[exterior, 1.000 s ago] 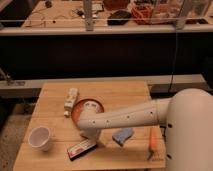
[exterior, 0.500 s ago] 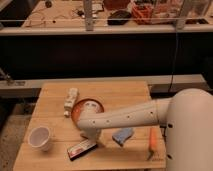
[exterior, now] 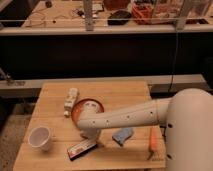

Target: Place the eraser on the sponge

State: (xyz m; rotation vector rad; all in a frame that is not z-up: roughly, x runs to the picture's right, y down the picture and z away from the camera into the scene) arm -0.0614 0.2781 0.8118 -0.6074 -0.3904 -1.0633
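Observation:
The eraser (exterior: 82, 147), a flat black block with a red-and-white top, lies near the front edge of the wooden table (exterior: 120, 90), left of centre. To its right, a small gap away, rests the light-blue sponge (exterior: 122, 135). My white arm reaches in from the right, and the gripper (exterior: 90, 134) hangs from its end just above and behind the eraser, largely hidden by the wrist.
An orange-red bowl (exterior: 88, 107) sits behind the gripper, partly covered by the arm. A white bottle-like object (exterior: 70, 102) lies left of the bowl. A white cup (exterior: 40, 137) stands at the front left. A slim orange stick (exterior: 152, 141) lies at the front right.

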